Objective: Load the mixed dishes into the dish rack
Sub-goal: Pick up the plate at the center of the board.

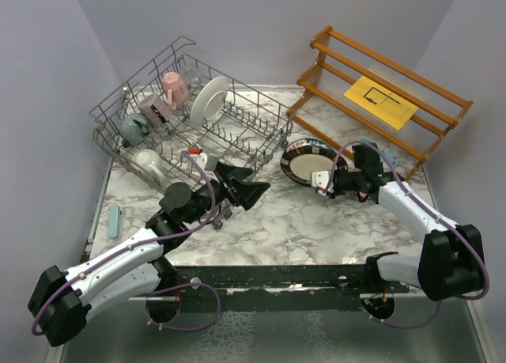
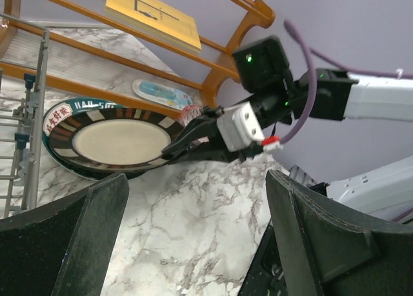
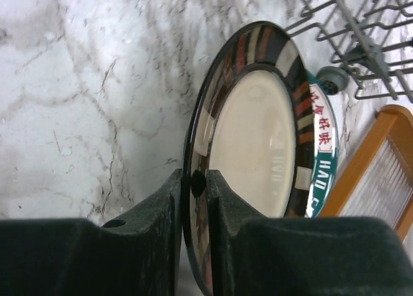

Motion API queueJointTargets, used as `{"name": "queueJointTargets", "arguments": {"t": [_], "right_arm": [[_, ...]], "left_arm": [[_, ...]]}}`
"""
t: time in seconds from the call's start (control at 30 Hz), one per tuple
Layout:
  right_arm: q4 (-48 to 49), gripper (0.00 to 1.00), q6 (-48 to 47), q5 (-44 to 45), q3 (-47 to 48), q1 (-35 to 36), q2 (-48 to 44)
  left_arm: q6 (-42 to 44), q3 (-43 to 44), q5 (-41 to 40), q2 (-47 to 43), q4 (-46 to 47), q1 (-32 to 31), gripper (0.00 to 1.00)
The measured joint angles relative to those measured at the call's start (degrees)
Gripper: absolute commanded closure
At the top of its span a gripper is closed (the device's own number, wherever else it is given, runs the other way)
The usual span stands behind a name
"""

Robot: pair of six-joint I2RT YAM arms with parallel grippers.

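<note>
The black-rimmed plate (image 1: 307, 164) is held over a green-rimmed one with red characters, right of the dish rack (image 1: 261, 114). My right gripper (image 1: 322, 183) is shut on its near rim. In the right wrist view both fingers (image 3: 169, 199) pinch the edge of the plate (image 3: 258, 135). The left wrist view shows the right gripper (image 2: 174, 151) on the plate (image 2: 119, 141). My left gripper (image 1: 253, 187) hovers open and holds nothing, between rack and plate. The rack holds a white plate (image 1: 212, 100) and pink (image 1: 175, 88), mauve (image 1: 152, 108), grey-teal (image 1: 134, 127) and cream (image 1: 148, 161) mugs.
An orange-brown wooden shelf (image 1: 411, 134) with a yellow sheet (image 1: 379, 100) stands at the back right, close behind the plate. A blue patterned dish (image 2: 161, 93) lies under it. A pale blue item (image 1: 115, 219) lies by the left table edge. Walls close both sides.
</note>
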Motion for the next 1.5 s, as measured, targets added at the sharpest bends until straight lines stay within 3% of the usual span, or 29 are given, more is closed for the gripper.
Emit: {"name": "queueJointTargets", "arguments": {"t": [0.63,1.0,1.3,1.5], "right_arm": [[-16.2,0.99,15.2,-0.5,22.8,0.0,2.1],[-28.7,0.99,12.7,-7.7,33.3,0.0,2.5],[-41.4,0.99,7.6,-13.4,33.2,0.0,-0.1],[-47.1,0.99,4.2,-16.1,32.5,0.0,-2.6]], "left_arm": [[12.9,6.3,5.4,6.9,-2.8,0.0,0.08],[29.9,12.2,10.2,7.9,-11.0,0.0,0.03],[46.9,9.5,17.9,6.5,-10.9,0.0,0.01],[52.7,7.8,22.4,7.0,-9.2,0.0,0.02]]}}
